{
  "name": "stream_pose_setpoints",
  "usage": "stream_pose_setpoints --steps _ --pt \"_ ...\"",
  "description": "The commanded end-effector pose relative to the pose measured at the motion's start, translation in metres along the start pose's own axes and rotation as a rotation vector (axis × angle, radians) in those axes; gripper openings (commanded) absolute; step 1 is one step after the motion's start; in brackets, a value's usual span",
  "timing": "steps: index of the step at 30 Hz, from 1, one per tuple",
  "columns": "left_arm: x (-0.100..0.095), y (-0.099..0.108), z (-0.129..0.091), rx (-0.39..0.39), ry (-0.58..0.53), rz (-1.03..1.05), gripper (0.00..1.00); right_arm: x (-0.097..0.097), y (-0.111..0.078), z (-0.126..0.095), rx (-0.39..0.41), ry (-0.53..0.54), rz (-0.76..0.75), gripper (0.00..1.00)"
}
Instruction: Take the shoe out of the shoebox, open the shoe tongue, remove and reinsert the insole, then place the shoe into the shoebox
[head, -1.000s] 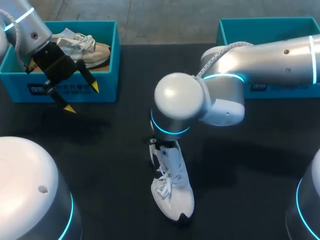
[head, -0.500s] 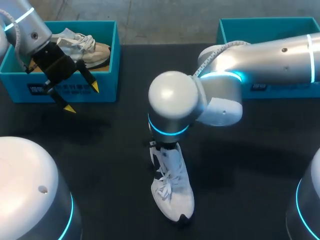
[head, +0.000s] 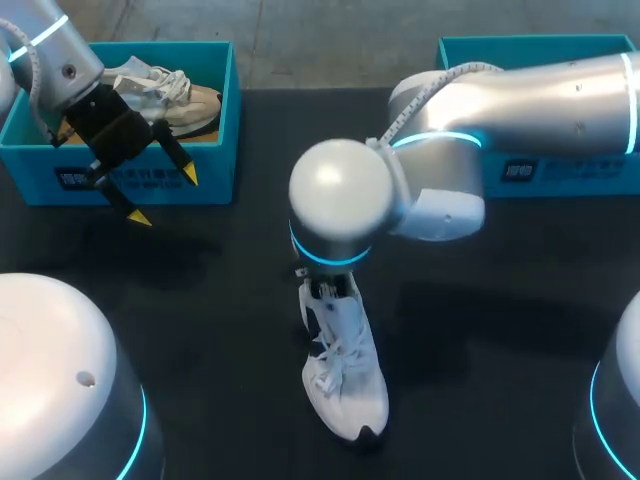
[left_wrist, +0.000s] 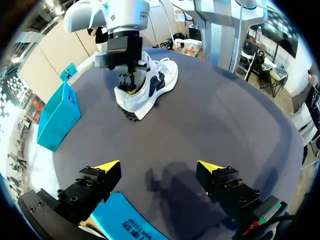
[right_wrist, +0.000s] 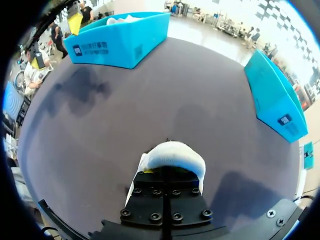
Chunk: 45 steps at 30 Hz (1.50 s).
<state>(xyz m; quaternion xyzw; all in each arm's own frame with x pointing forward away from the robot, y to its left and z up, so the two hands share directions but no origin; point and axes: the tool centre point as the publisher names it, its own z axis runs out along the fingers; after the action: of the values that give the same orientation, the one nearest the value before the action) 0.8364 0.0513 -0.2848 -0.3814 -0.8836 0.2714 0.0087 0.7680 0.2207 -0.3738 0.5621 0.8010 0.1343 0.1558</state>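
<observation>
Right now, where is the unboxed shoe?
Head view: the white shoe lies central on the table, toe nearest the camera, heel at the right gripper.

Our left gripper (head: 165, 197): fingers spread, just in front of the left box (head: 215, 165).
Left box: a pale shoe (head: 170, 92) inside.
White shoe (head: 345, 385): on our black table (head: 200, 320), toe toward us.
Our right arm (head: 520, 105): its wrist covers the white shoe's heel.
</observation>
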Motion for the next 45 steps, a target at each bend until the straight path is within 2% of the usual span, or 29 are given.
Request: stream_pose_setpoints --steps 1,8,19,29,33,41,45 --pt "-0.001 0.000 -0.001 -0.001 0.005 0.000 1.00 -0.001 0.010 0.018 0.039 0.018 -0.009 0.00" --pt "-0.001 0.000 -0.001 -0.001 0.005 0.000 1.00 -0.003 0.006 0.031 0.054 0.034 -0.003 0.00" --pt "-0.001 0.000 -0.001 -0.001 0.005 0.000 1.00 -0.006 -0.012 0.042 0.090 0.060 0.030 0.00" --pt "-0.001 0.000 -0.001 -0.001 0.005 0.000 1.00 0.001 -0.023 0.058 0.128 0.099 0.043 0.00" --pt "-0.001 0.000 -0.001 -0.001 0.005 0.000 1.00 0.004 -0.031 0.049 0.122 0.099 0.061 0.00" --pt "-0.001 0.000 -0.001 -0.001 0.005 0.000 1.00 0.002 -0.029 0.009 0.080 0.007 0.056 0.00" --pt "-0.001 0.000 -0.001 -0.001 0.005 0.000 1.00 0.001 -0.031 0.016 0.102 0.017 0.050 0.00"
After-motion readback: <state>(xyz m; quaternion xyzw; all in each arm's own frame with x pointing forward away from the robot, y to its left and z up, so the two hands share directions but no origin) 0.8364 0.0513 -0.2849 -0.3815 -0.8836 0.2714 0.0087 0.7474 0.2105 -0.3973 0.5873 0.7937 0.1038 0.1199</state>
